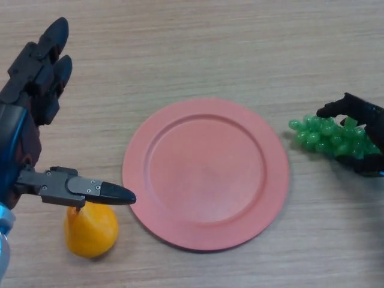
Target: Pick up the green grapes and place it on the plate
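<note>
No text, label, brand, number or sign can be read on anything in the head view.

Single head view: camera above, looking steeply down at the wooden counter [198, 36], close; plate [206, 174] near frame centre.

Black hands [36, 72] [360, 129] — blue-edged left forearm [9, 150].
</note>
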Tool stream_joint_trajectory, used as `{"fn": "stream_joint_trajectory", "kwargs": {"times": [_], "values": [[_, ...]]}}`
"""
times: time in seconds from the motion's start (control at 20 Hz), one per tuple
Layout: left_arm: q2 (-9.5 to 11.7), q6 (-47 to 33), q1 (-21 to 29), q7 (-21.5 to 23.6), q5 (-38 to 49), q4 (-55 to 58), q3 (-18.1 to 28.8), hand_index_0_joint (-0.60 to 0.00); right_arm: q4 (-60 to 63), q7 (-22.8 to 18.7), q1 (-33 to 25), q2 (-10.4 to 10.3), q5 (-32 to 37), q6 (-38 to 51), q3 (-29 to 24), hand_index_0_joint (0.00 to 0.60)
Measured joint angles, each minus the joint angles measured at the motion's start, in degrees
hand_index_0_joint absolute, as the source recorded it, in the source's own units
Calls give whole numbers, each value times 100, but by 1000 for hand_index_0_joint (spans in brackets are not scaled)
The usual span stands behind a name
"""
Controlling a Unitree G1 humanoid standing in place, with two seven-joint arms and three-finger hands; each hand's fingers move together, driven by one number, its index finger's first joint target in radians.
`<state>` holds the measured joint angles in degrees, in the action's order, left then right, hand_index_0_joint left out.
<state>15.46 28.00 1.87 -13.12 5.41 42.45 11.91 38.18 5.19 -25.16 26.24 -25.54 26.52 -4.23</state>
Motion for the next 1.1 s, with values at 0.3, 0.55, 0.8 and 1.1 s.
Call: {"fn": "stream_joint_trajectory", "kwargs": {"times": [0.3, 0.55, 0.8, 1.1], "values": [[-1, 7, -11, -5, 2, 24, -6, 0, -4369, 818, 663, -679, 3369, -4107, -7, 600], [101, 88, 148, -5, 200, 131, 0, 0, -5622, 670, 759, -1326, 2577, -4935, 1011, 600], [94, 86, 128, 8, 229, 130, 27, 0, -6229, 323, 786, -1529, 2701, -5861, 2094, 600], [106, -11, 114, 182, 445, 104, 236, 0, -6230, 691, 811, -1517, 2295, -6376, 2272, 0]]}}
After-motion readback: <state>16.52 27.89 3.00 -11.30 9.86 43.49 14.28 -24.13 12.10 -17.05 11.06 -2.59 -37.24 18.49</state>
